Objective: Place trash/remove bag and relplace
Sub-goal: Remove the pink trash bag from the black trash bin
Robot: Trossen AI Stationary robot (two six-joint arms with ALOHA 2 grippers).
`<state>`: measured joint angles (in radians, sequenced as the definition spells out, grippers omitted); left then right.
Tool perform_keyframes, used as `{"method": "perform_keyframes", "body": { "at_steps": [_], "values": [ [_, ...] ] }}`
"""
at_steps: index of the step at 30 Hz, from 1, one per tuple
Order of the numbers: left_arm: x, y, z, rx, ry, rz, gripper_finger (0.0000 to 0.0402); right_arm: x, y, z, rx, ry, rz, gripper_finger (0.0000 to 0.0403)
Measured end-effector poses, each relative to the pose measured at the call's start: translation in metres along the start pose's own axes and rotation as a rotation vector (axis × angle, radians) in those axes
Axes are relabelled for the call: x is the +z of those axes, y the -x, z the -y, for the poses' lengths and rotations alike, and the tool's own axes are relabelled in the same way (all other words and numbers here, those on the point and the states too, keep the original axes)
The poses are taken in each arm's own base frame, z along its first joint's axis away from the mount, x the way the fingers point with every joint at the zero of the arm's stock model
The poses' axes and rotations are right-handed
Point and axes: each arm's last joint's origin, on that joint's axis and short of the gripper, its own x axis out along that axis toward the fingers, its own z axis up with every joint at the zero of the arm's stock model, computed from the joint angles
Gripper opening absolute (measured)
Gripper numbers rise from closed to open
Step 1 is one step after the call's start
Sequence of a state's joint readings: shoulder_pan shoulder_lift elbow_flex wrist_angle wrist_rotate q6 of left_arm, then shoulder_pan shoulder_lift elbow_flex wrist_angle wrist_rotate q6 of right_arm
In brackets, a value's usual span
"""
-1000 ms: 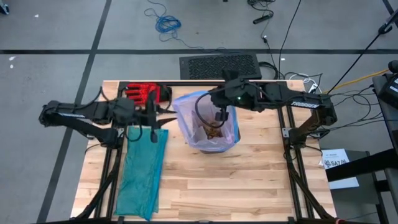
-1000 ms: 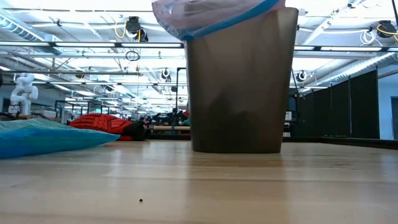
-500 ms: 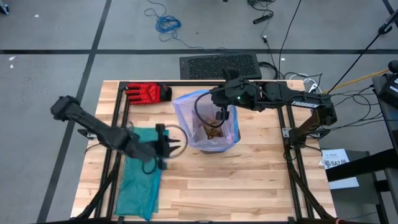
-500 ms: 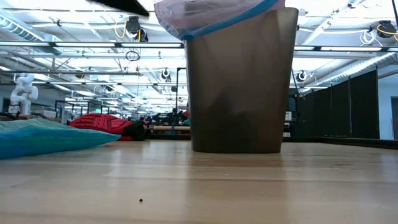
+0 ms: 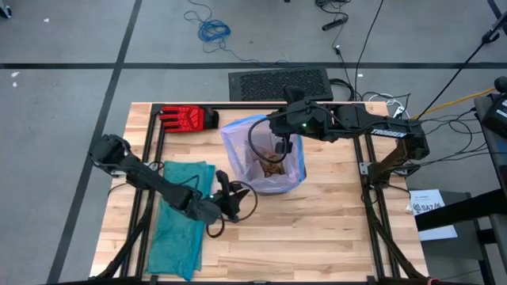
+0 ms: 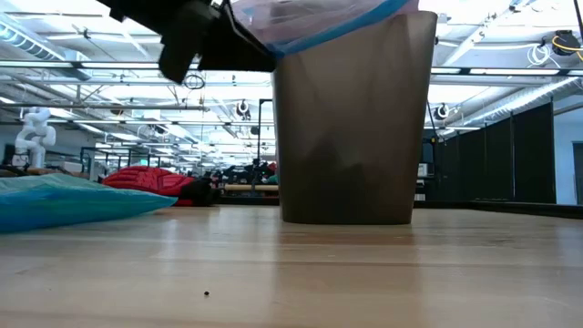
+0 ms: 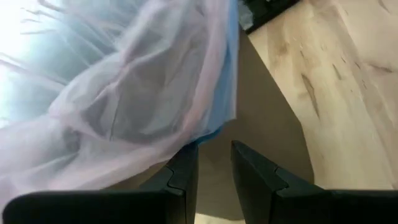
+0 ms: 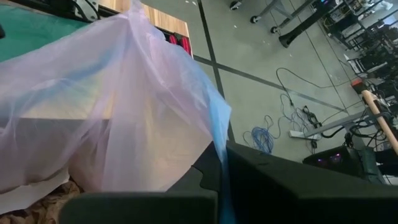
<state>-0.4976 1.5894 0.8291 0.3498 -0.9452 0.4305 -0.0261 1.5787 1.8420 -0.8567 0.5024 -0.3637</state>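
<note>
Two dark arms are seen from above. The left arm is stretched from its base at the left edge diagonally toward the middle of the worktop, bent at the elbow, and the left gripper (image 5: 235, 195) is pointed toward the centre. In the left wrist view its two dark fingers (image 7: 185, 169) are held a little apart, with a narrow gap between them. In the low view the left gripper (image 6: 239, 47) is seen high up, well clear of the worktop. The right arm is extended from the right side toward the centre, and the right gripper (image 5: 283, 147) is pointed to the left and partly down, its fingers closed together
</note>
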Motion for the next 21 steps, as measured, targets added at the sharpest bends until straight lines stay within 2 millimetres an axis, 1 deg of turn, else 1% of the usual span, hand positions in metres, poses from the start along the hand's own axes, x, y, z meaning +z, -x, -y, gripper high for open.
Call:
{"method": "perform_keyframes", "body": {
  "at_steps": [8, 10, 12, 14, 15, 21],
  "values": [
    [-0.002, -0.011, -0.012, 0.114, 0.077, -0.041, 0.0091, 0.0, 0.0, 0.0, 0.0, -0.002, 0.001, 0.0],
    [-0.003, -0.012, -0.013, 0.143, 0.093, -0.055, 0.0081, 0.0, 0.0, 0.0, 0.0, -0.004, 0.002, 0.0],
    [-0.003, -0.012, -0.014, 0.163, 0.101, -0.058, 0.0056, 0.0, 0.0, 0.0, 0.0, -0.005, 0.002, 0.0],
    [0.001, -0.009, -0.013, 0.165, 0.102, -0.041, 0.0021, 0.0, 0.0, 0.0, 0.002, -0.008, 0.002, 0.0],
    [0.003, -0.006, -0.012, 0.164, 0.102, -0.025, 0.0011, 0.0, 0.0, 0.0, 0.002, -0.009, 0.002, 0.0],
    [0.021, 0.016, -0.016, 0.178, 0.087, 0.059, 0.0002, 0.0, 0.0, -0.001, 0.005, -0.008, -0.004, 0.0]
  ]
}}
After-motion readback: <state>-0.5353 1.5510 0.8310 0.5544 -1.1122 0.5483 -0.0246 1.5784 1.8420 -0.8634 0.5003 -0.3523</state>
